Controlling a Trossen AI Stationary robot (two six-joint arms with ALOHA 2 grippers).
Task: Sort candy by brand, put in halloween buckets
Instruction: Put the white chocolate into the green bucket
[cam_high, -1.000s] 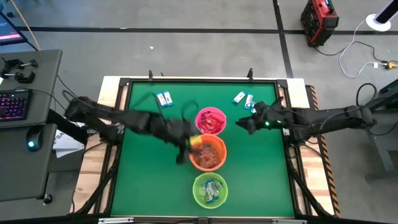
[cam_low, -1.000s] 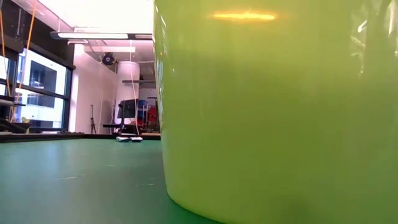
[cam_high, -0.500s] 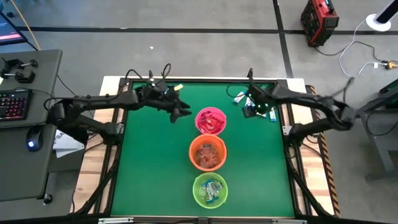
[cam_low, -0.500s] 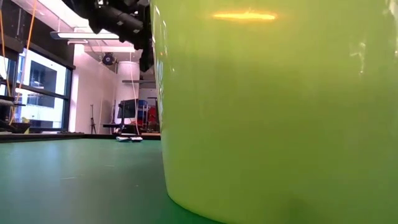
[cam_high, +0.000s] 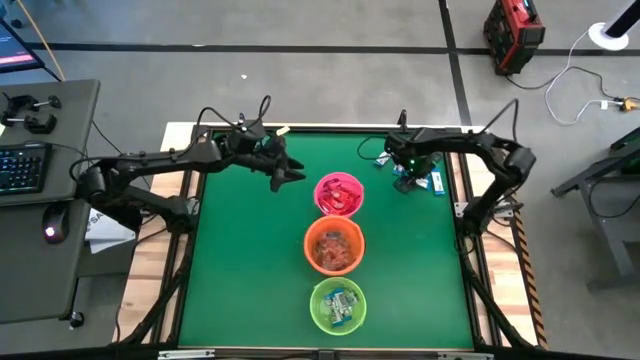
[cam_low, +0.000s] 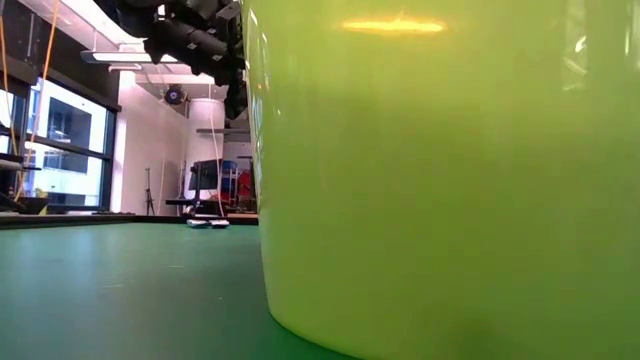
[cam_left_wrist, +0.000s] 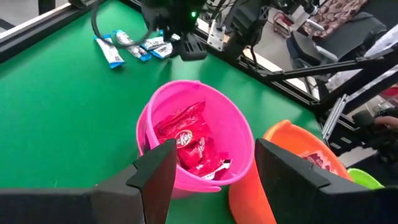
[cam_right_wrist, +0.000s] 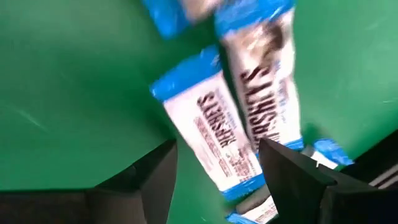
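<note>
Two blue-and-white candies (cam_right_wrist: 236, 118) just beyond open right tool (cam_right_wrist: 214, 165)

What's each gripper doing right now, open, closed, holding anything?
Left gripper: open, empty, near the pink bucket.
Right gripper: open, empty, over the blue-and-white candy.
</note>
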